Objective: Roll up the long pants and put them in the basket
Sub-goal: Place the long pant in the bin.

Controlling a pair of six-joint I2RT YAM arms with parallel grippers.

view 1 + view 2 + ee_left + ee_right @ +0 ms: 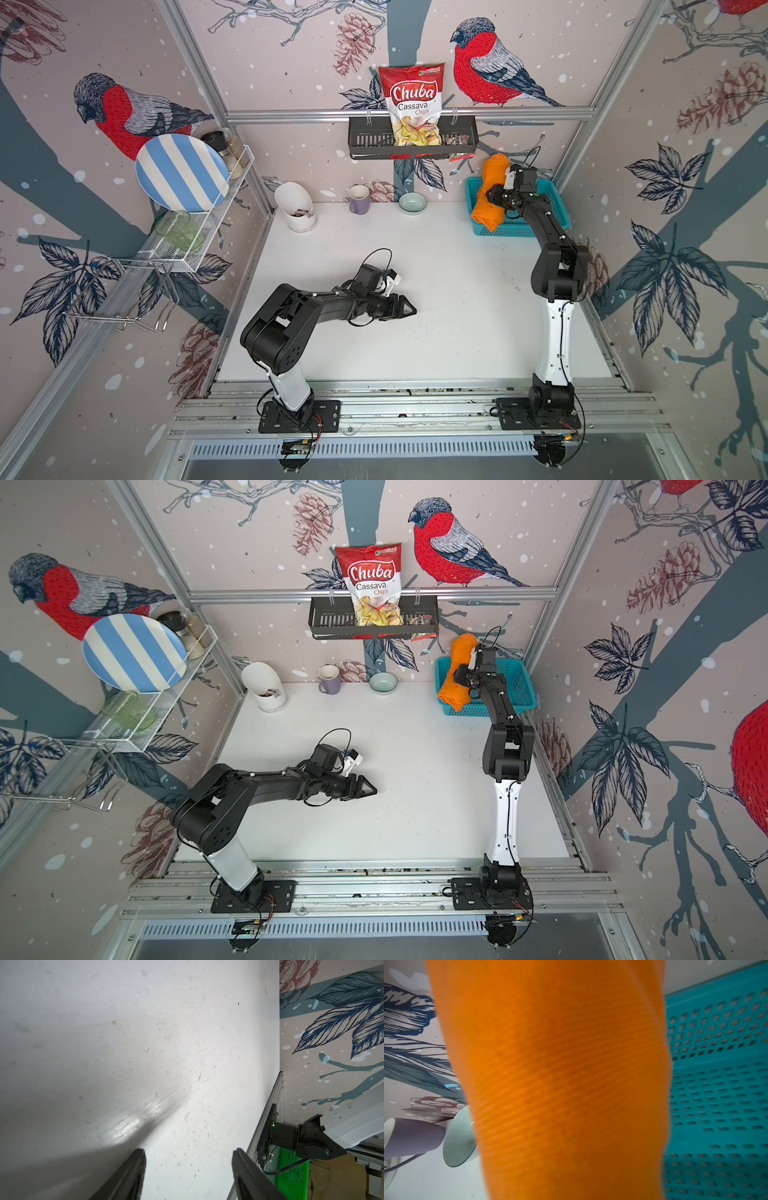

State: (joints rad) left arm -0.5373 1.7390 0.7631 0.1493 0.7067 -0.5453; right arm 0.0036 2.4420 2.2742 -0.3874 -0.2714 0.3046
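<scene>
Pants (489, 183) rolled, upper right, tilted across teal basket (519, 230) rim, right gripper (495, 196) against roll, jaws hidden by cloth, cannot tell, left gripper (405, 309) mid-frame over table (457, 332), jaws spread, empty

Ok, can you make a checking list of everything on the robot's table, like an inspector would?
Surface: white table, scuffed and speckled.
Job's things: long pants rolled into an orange bundle, tilted over the teal basket rim.
Clutter: purple mug, pale bowl and white holder along the back edge.
Grippers: left gripper open, empty, over the table; right gripper looks shut on the pants.
Cables: black cable loops at both wrists, none snagged.
Surroundings: bird wallpaper, chips bag in a wall rack, striped plate on a wire shelf.
</scene>
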